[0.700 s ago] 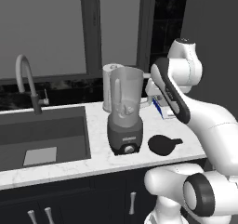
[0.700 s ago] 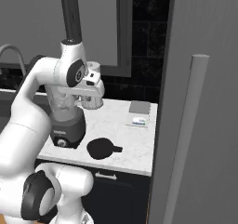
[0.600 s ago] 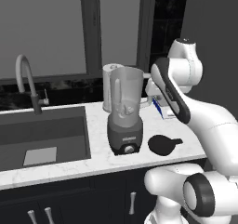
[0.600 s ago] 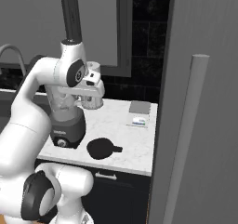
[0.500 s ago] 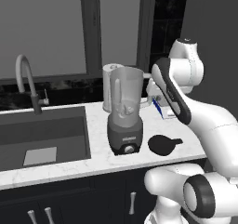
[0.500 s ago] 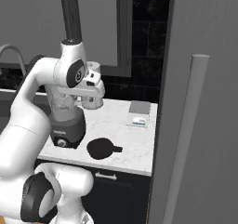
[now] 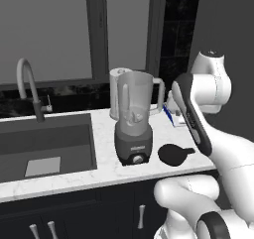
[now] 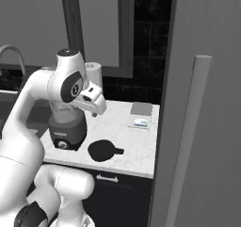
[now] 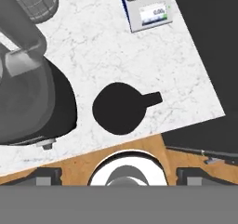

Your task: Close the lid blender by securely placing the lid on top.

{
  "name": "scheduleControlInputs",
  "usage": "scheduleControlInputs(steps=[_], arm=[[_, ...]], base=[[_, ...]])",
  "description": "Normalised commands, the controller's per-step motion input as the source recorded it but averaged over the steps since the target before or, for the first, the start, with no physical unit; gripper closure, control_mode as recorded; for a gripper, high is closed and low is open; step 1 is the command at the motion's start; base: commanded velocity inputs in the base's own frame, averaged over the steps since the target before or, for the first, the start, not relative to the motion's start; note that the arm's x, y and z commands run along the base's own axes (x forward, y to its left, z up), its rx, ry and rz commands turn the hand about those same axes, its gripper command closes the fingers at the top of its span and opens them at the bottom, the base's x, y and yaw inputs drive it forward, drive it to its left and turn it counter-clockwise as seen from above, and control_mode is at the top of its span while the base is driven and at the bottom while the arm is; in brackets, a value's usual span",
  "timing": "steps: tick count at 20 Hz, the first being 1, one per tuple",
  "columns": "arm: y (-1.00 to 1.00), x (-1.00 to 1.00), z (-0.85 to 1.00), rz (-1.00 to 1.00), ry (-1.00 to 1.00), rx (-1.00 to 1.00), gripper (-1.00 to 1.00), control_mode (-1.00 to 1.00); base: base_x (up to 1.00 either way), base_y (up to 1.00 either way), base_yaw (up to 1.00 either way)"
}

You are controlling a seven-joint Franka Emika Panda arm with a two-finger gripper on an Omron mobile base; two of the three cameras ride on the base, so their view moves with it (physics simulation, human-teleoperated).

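The lid point(image 9: 122, 108) lies flat on the marble counter point(image 9: 111, 46) close to its front edge, its short tab pointing toward the right end of the counter. Just to its left stands the blender point(image 7: 134, 124), apart from the lid, with its jar open at the top and its knob facing the front edge. The gripper point(image 9: 118, 174) hangs above the lid, and its fingers point(image 9: 46, 175) are spread wide and hold nothing. Farther back, near the right rear corner, is a small kitchen scale point(image 9: 148, 7). A white cylinder point(image 7: 117, 91) stands behind the blender. The sink point(image 7: 47, 149) with its faucet point(image 7: 29, 87) is at the left.
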Motion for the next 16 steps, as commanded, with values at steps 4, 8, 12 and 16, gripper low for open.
scheduleControlInputs(steps=[4, 8, 12, 16], arm=[[-0.06, -0.30, -0.19, -0.38, 0.00, 0.00, -1.00, -1.00], [-0.15, -0.04, -0.20, -0.44, 0.00, 0.00, -1.00, -1.00], [-0.27, 0.00, -0.21, -0.42, 0.00, 0.04, -1.00, -1.00], [-0.31, 0.00, -0.27, -0.37, 0.00, 0.09, -1.00, -1.00]], base=[[0.00, 0.00, 0.00], [0.00, 0.00, 0.00], [0.00, 0.00, 0.00], [0.00, 0.00, 0.00]])
